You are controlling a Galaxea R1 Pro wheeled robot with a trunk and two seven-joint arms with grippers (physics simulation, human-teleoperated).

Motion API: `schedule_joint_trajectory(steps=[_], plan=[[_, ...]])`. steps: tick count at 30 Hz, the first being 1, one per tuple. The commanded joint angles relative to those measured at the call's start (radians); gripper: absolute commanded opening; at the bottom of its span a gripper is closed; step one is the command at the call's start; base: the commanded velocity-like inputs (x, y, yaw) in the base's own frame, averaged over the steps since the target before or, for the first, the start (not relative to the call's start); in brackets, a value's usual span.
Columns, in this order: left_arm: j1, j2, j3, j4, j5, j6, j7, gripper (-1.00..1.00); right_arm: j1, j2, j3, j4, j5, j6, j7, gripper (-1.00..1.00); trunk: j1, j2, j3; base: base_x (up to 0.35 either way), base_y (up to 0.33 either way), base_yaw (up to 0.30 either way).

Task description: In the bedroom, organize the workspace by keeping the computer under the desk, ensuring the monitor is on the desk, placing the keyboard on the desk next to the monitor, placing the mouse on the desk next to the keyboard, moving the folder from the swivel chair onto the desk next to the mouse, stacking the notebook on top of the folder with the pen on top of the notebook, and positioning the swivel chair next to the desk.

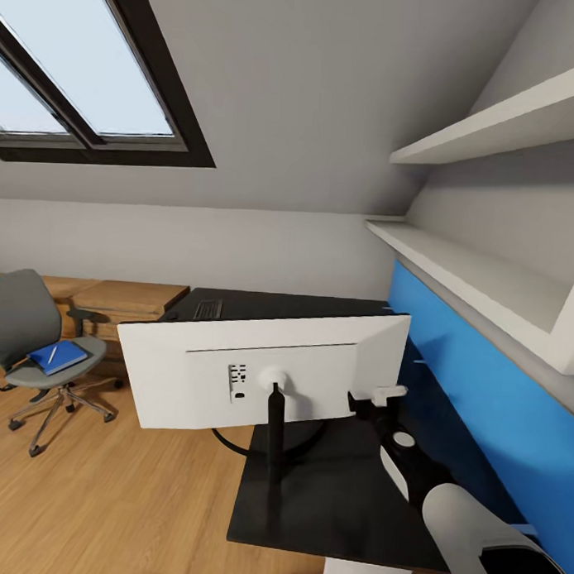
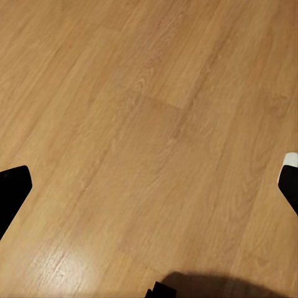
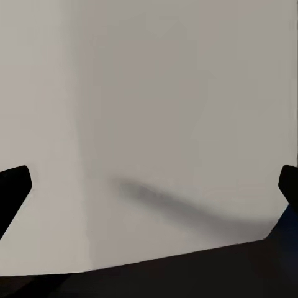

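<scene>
Head cam high, looks fwd/down: monitor (image 1: pixel 263 371) back at 6 o'clock, chair (image 1: pixel 37 344) at 9. R wrist cam very close to same monitor (image 3: pixel 149 124). L wrist cam faces floor (image 2: pixel 149 136), near.

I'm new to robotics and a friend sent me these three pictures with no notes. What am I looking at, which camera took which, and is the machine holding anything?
This is a simulated two-armed robot tidying a bedroom workspace. The big picture comes from its head camera. It looks down on a black desk with a white monitor seen from behind, on its stand. The right gripper sits beside the monitor's edge, open and holding nothing. At far left a swivel chair carries a blue folder or notebook with a pen on it.

The other two pictures come from cameras at the wrists. The left one looks at bare wooden floor between wide-open dark fingertips. The right one faces the monitor's pale back, fingers also apart.
</scene>
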Motion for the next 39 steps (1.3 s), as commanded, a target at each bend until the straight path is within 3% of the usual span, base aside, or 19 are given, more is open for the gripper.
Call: schedule_joint_trajectory(steps=[1, 11, 39], plan=[[-0.001, 0.0, 0.002, 0.0, 0.008, -0.004, -0.002, 1.0, -0.001, -0.001, 0.009, 0.001, 0.013, -0.002, -0.001, 1.0, 0.0, -0.001, -0.002, 0.0, -0.001, 0.0], [-0.001, -0.001, 0.002, 0.0, 0.008, -0.005, -0.003, 1.0, -0.001, -0.003, 0.025, 0.001, 0.049, -0.004, 0.003, 1.0, 0.0, -0.001, -0.002, 0.0, 0.0, 0.0], [-0.001, 0.001, 0.001, 0.0, 0.009, -0.008, -0.003, 1.0, 0.001, 0.0, 0.03, 0.003, 0.053, -0.004, 0.005, 1.0, 0.0, -0.001, -0.002, 0.132, 0.0, 0.0]])
